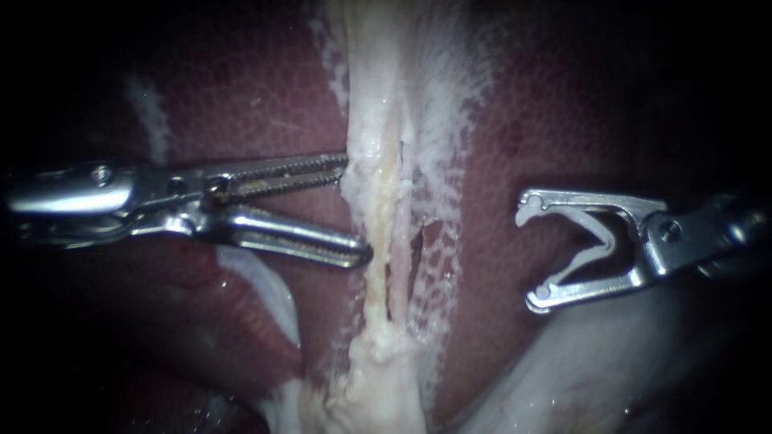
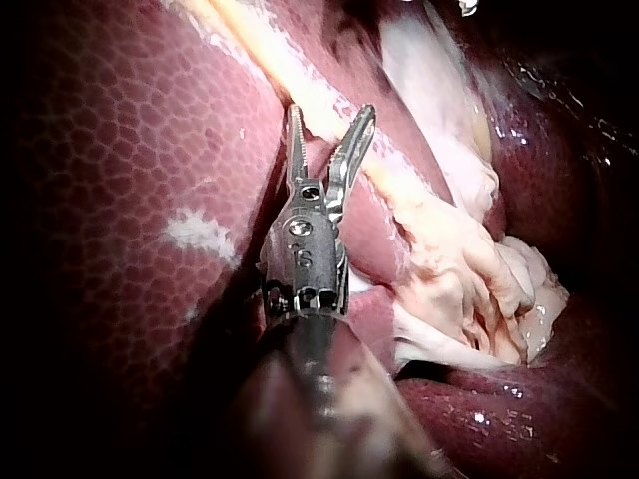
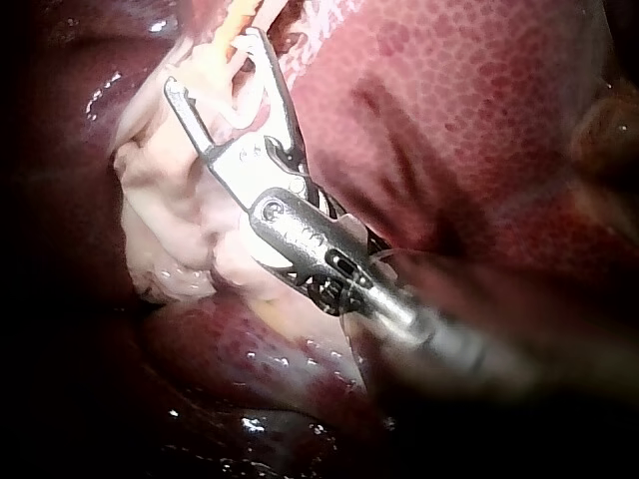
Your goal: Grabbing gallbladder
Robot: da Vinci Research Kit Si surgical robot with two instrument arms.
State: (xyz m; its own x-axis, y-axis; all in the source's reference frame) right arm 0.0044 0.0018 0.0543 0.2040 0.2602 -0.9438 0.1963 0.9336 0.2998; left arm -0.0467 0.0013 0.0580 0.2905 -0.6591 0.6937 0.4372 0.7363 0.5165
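Gallbladder seems to be the pale smooth bulge (image 1: 579, 378) at the liver's (image 1: 531, 120) lower edge, beneath my right instrument (image 1: 528, 253), whose wide-spread jaws both grip a white clip (image 1: 599, 241) between them; my left instrument (image 1: 356, 210) has its jaws apart and empty, tips against the whitish central strand (image 1: 378, 201)

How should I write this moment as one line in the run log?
left instrument: open at pale strand, nothing gripped | right instrument: holds clip, clear of strand | liver: exposed
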